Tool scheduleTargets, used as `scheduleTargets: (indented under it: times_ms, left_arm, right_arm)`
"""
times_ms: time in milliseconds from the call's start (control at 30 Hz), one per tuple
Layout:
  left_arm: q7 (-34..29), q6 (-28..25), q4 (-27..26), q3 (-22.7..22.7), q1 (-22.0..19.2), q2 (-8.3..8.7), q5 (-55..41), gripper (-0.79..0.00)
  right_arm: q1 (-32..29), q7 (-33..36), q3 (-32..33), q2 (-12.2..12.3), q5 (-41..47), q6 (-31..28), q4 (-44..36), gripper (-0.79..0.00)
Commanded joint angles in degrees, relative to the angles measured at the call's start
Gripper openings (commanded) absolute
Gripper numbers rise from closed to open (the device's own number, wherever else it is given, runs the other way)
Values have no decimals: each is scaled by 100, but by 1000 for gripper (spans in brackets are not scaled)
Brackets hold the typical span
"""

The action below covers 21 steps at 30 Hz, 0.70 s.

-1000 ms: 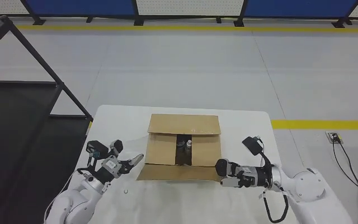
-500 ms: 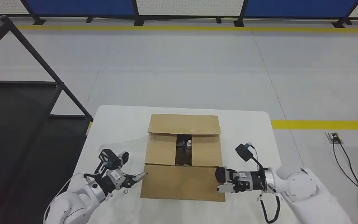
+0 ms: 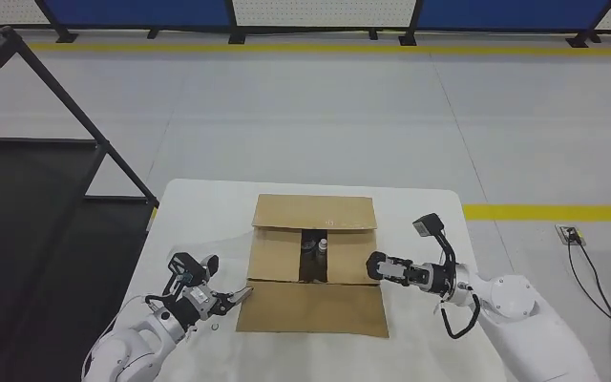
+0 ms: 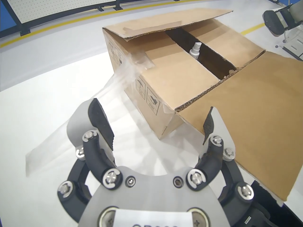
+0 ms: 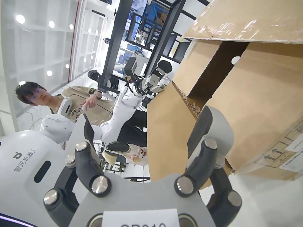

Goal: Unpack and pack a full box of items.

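A cardboard box [image 3: 313, 256] stands in the middle of the white table [image 3: 196, 215]. Its far flap [image 3: 315, 212] leans inward and its near flap [image 3: 313, 307] is folded outward. Two inner flaps leave a dark gap where bottles [image 3: 315, 248] show; a white spray bottle [image 4: 196, 49] stands in it. My left gripper [image 3: 236, 297] hangs open just off the box's near left corner [image 4: 153, 114]. My right gripper [image 3: 375, 265] is open at the box's right side, and in its own view [image 5: 144, 128] the near flap's edge [image 5: 170, 124] appears between the fingers.
A strip of clear tape [image 4: 99, 105] trails from the box's corner onto the table beside my left gripper. A black metal frame [image 3: 76, 134] stands off the table's left edge. Bare table lies left and right of the box.
The near flap has swung down and now lies flat toward me. My right gripper left its front corner and moved up to the box's right side. My left gripper edged closer to the box's corner.
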Motion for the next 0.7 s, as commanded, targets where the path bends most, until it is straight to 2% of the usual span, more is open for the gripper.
scheduleTargets:
  times_ms: [0,133,267,467,667]
  left_arm:
    - [-2,-1,0,0,0,0,1,0]
    - [-2,-1,0,0,0,0,1,0]
    - [63,64,-73,3,34,-2,-42,0]
    - [344,42,-196,-31,148,29,414,0]
    - [695,103,-142,42,263,34,675,0]
  right_arm:
    - [1,-1,0,0,7,11,1,0]
    - [-29,-96,4,-5,27,49,-24,0]
    - [8,-524,-89,-78,335,616,-1,0]
    - [518,-716,-423,-257,696,1531,499,0]
    - [986,-837,-733,-453,838,1857,1111,0]
